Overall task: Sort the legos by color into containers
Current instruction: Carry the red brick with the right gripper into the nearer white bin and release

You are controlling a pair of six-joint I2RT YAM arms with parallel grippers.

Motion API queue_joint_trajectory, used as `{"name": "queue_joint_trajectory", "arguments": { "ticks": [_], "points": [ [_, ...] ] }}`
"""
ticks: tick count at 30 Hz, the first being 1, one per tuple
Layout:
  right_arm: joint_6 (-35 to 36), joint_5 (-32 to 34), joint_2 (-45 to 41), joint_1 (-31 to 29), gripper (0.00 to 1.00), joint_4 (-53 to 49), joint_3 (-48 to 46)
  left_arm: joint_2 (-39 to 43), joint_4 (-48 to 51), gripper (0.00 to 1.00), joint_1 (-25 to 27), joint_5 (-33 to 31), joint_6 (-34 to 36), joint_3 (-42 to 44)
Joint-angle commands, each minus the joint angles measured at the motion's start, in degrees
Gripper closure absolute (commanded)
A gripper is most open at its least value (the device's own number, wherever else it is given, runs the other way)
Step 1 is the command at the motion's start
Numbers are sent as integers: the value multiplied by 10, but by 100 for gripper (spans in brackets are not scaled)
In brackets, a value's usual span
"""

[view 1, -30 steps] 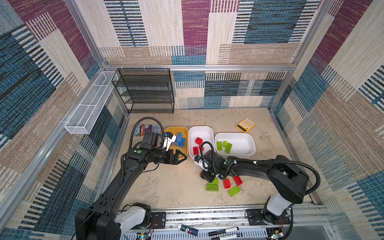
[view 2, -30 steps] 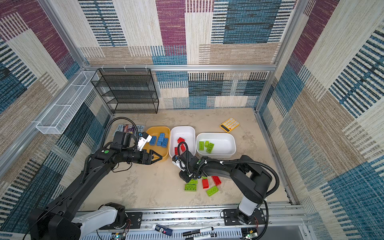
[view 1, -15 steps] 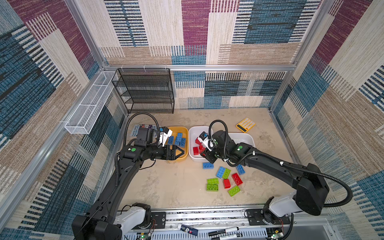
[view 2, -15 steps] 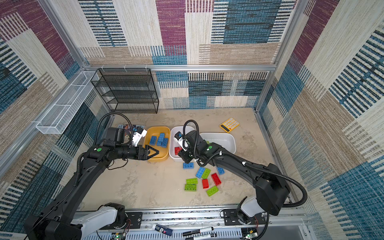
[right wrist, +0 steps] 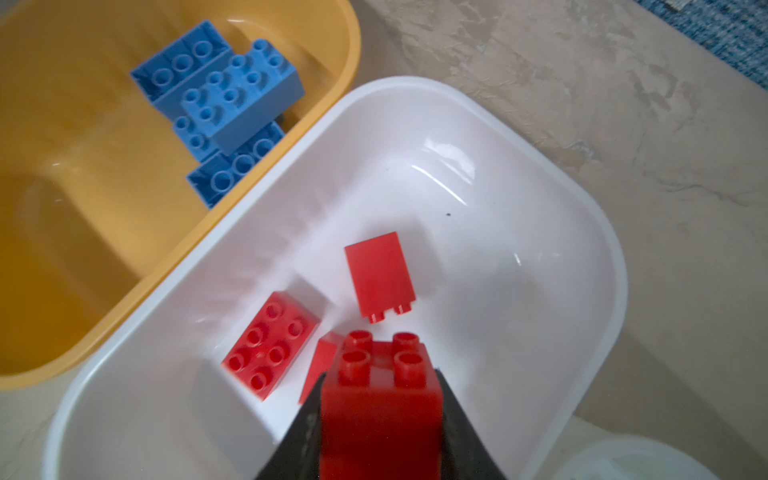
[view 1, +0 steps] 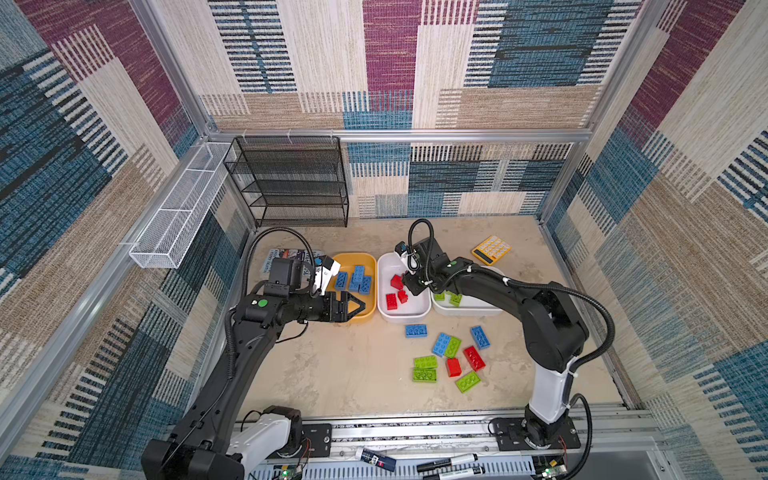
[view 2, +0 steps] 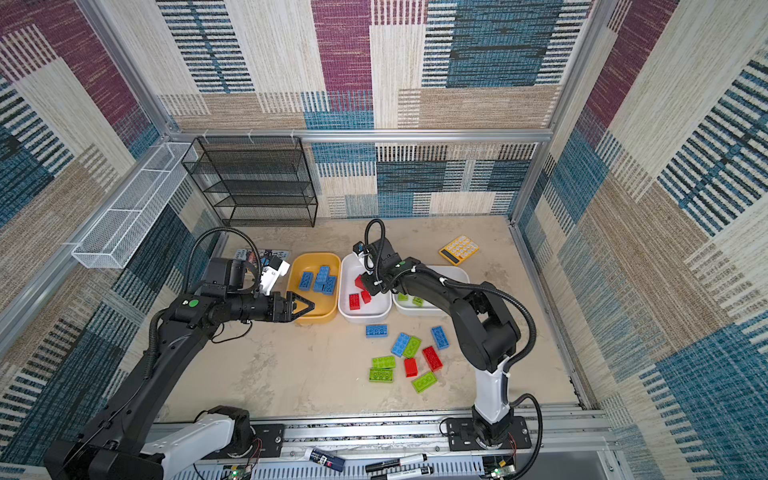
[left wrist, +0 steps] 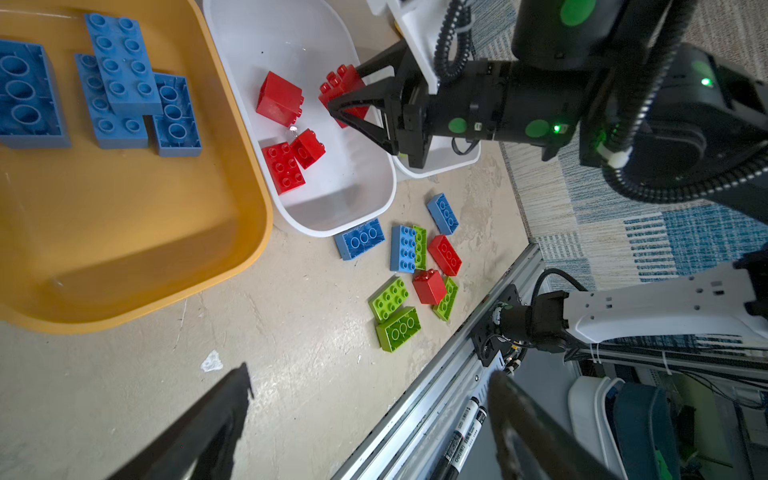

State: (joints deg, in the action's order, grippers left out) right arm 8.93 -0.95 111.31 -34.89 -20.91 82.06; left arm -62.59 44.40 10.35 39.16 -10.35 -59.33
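Bricks loose on tabletop, lower centre-right: four green, three blue, two red. Left hand spread, empty, over near end of yellow tub; four blue bricks inside. Right hand pinches red brick over middle white tub; three red bricks inside. Right white tub: two green bricks visible.

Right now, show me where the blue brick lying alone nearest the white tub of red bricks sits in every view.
In a top view: blue brick lies just in front of the white tub holding red bricks.
In a top view: same spot, in front of that tub.
Left wrist: hollow side up, close by the tub's rim.
Right wrist: not in it.
Shared landmark: the white tub, seen in all four views.
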Motion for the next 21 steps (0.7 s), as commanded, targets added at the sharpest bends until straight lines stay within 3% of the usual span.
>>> {"name": "queue_joint_trajectory", "arguments": {
  "ticks": [1, 5, 8, 13, 21],
  "points": [
    [20, 61, 39, 0, 69, 38, 34, 4, 1, 9, -1, 1, 6, 8],
    [40, 92, 83, 1, 66, 34, 76, 9, 6, 9, -2, -3, 10, 17],
    [48, 79, 90, 2, 56, 31, 94, 14, 9, 9, -4, -5, 11, 23],
    [40, -4, 45, 2, 34, 24, 77, 16, 11, 9, -7, -2, 14, 29],
    [98, -172, -140, 2, 27, -34, -80, 14, 16, 9, -11, 4, 21, 31]
  ]
}}
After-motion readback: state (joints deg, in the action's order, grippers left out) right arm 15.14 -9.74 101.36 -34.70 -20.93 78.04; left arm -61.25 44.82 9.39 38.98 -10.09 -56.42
